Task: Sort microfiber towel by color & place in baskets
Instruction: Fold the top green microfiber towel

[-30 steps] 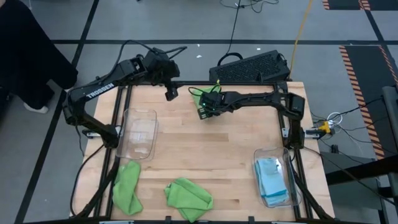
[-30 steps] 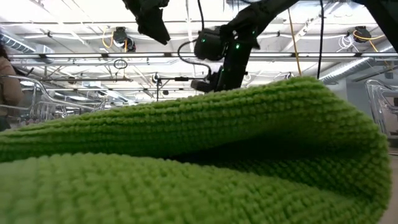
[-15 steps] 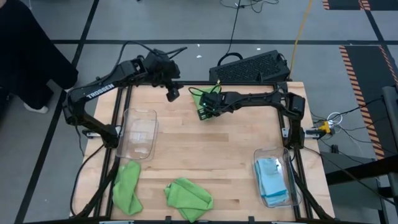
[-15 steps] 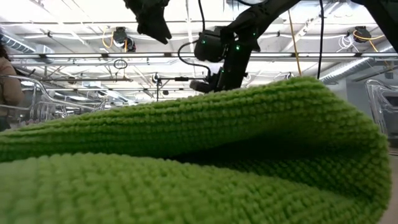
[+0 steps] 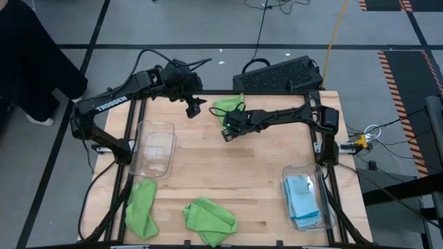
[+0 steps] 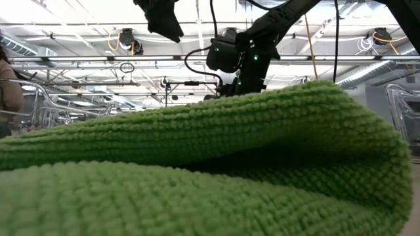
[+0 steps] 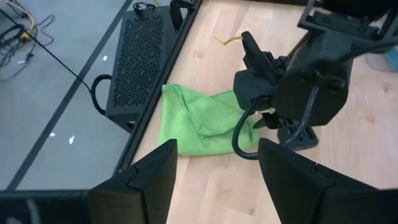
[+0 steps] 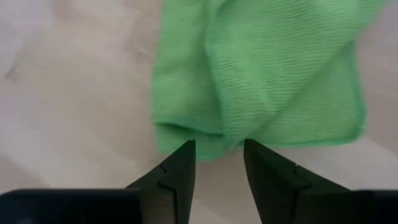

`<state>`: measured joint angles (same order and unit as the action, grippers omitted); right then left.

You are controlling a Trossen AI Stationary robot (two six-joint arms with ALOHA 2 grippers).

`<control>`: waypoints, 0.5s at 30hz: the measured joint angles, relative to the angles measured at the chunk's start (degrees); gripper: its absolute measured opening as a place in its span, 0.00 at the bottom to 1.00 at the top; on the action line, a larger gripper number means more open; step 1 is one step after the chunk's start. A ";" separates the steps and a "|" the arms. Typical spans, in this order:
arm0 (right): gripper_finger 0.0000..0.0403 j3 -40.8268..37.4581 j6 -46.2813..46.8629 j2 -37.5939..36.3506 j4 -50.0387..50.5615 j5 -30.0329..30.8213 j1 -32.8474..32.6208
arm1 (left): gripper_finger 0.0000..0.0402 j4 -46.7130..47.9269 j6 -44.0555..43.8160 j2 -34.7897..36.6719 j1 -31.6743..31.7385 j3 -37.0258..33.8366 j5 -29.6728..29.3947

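A lime green microfiber towel [image 5: 227, 105] lies crumpled and flat on the table by the far edge, also seen in the left wrist view [image 7: 199, 121] and the right wrist view [image 8: 261, 74]. My right gripper [image 5: 225, 131] [image 8: 217, 146] is open and slants down, its fingertips just on the near side of this towel's edge, holding nothing. My left gripper [image 5: 196, 109] [image 7: 214, 149] hangs open above the table, left of the towel. Two more green towels [image 5: 142, 207] [image 5: 210, 220] lie at the near edge. Blue towels [image 5: 303, 197] lie in the right clear basket [image 5: 285, 181]; the left basket [image 5: 154, 147] holds nothing.
A black perforated crate [image 5: 280, 75] stands on the floor just beyond the far edge, behind the towel. In the low view a green towel [image 6: 197, 170] fills the foreground and hides most of the tabletop. Bare wood [image 5: 228, 169] spans the table's middle.
My right gripper has sunk and drawn a little toward the table's near edge, rolling its wrist, so the green towel at the far edge now shows in part beyond its fingertips. The towel has stayed where it was.
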<state>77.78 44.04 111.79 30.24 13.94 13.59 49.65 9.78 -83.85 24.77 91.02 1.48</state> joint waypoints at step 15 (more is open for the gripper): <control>0.02 -6.59 5.70 -0.31 -10.01 -6.67 0.17 | 0.57 0.93 -9.09 0.02 -6.14 -4.74 2.99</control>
<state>71.19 49.74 111.48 20.23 7.26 13.76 50.58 0.68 -83.83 18.64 86.28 4.46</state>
